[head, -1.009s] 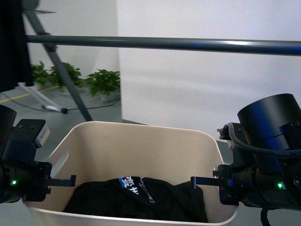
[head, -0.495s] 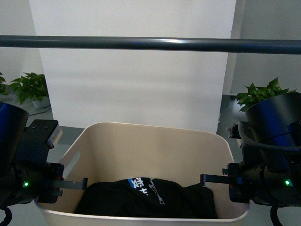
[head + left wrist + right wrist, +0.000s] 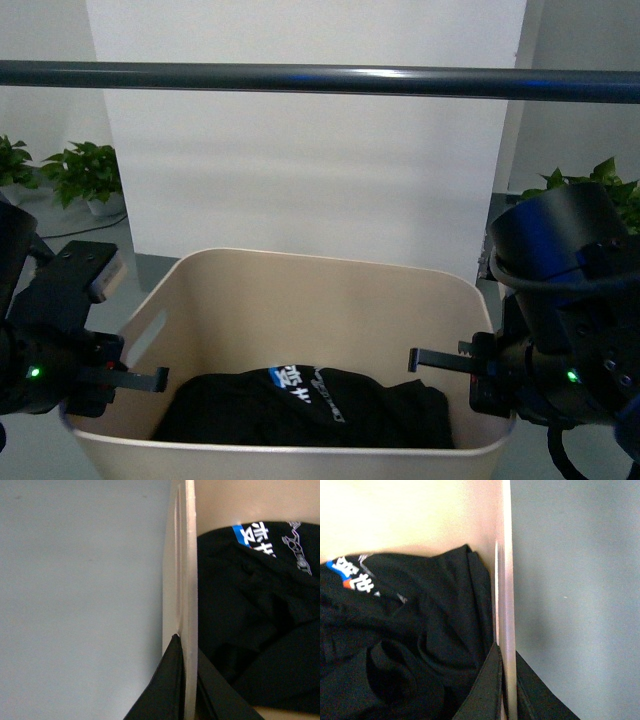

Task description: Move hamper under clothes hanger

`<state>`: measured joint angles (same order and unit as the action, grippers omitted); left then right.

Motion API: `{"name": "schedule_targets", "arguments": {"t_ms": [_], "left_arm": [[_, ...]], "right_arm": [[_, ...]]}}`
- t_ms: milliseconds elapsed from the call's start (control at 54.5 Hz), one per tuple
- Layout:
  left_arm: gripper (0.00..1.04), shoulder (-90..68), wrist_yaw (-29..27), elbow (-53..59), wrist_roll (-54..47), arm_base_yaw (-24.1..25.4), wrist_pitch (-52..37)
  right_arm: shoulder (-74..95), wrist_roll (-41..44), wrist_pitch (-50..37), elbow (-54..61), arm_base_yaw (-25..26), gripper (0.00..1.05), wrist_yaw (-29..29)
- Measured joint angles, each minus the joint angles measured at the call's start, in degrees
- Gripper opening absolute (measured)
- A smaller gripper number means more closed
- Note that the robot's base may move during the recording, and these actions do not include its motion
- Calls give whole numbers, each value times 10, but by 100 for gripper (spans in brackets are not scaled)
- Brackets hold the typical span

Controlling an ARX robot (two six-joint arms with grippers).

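Note:
The beige hamper (image 3: 320,300) fills the lower middle of the front view, with black clothes (image 3: 310,405) lying in it. The clothes hanger's dark round bar (image 3: 320,78) runs across the whole view, above and beyond the hamper. My left gripper (image 3: 152,380) is shut on the hamper's left wall. My right gripper (image 3: 425,360) is shut on the right wall. In the left wrist view the left gripper (image 3: 186,645) pinches the thin hamper wall (image 3: 190,555) beside the black clothes (image 3: 250,605). The right wrist view shows the right gripper (image 3: 506,652) astride the hamper wall (image 3: 506,580).
A white panel (image 3: 310,170) stands behind the bar. Potted plants stand on the floor at the far left (image 3: 85,170) and far right (image 3: 600,185). Grey floor (image 3: 75,605) lies outside both hamper walls.
The background has slid leftward across the front view and the rack's slanted leg has left it. The bar now sits slightly higher. Both grippers have kept their hold on the hamper.

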<state>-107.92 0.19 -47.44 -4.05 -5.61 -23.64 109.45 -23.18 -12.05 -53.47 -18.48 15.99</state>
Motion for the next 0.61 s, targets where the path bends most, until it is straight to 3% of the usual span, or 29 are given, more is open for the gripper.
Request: {"name": "schedule_targets", "arguments": {"t_ms": [73, 605], "left_arm": [[4, -20, 24, -29, -34, 0, 9], [4, -184, 0, -158, -62, -8, -17]], "right_arm": [[18, -38, 20, -24, 3, 3, 20], [146, -72, 62, -134, 17, 3, 11]]}}
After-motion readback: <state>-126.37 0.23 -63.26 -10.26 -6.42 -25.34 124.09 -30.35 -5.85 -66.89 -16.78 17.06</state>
